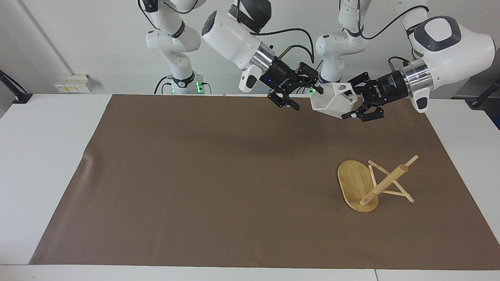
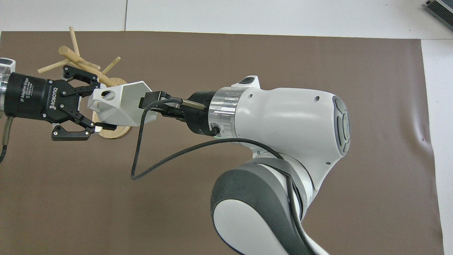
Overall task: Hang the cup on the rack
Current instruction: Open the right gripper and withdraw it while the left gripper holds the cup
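**Cup Held in the Air by the Left Gripper**

The white cup (image 1: 332,102) (image 2: 120,104) was up in the air, with the left gripper (image 1: 359,104) (image 2: 92,106) squeezed around its handle end. The right gripper (image 1: 300,95) (image 2: 150,104) was just beside the cup's rim, its fingers spread apart and not holding it. The rack (image 1: 373,183) (image 2: 79,65) stood upright on the brown mat (image 1: 195,175), well below the left gripper.

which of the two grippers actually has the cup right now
The left gripper, reaching in from the left arm's end of the table: its fingers are closed on the cup at the handle end. The right gripper is open, its fingers spread beside the cup's rim.
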Action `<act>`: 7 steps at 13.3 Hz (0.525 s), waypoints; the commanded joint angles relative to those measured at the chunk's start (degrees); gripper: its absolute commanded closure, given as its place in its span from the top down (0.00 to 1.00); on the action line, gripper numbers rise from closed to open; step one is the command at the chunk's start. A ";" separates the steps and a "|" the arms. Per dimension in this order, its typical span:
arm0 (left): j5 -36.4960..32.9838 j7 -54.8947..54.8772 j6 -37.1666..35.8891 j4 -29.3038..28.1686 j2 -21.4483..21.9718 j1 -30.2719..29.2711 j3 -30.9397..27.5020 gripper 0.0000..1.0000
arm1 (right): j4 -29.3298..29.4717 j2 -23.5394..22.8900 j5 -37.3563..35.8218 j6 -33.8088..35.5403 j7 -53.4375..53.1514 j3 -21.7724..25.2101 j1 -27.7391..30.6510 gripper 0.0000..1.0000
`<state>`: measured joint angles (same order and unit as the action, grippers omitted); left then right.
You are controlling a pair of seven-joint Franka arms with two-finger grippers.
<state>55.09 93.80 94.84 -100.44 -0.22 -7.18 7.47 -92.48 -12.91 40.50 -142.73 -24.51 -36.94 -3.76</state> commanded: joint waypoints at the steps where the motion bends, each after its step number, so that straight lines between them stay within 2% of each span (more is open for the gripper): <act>1: -0.69 4.71 4.55 -4.05 2.68 0.50 0.08 0.00 | -0.42 -0.10 0.64 -1.33 -0.36 -0.77 1.20 1.00; 4: -3.40 11.91 9.48 -5.82 3.21 0.77 0.52 0.00 | -0.33 -0.10 0.64 -0.80 -0.27 0.37 1.73 1.00; 7: -4.91 15.34 12.03 -7.39 3.47 1.47 0.52 0.00 | -0.16 0.34 -0.24 1.73 0.34 4.93 2.17 1.00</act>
<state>51.37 105.66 103.72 -104.86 0.99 -6.78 8.34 -92.47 -12.94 40.48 -142.61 -24.51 -33.99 -2.45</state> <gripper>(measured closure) 0.300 0.000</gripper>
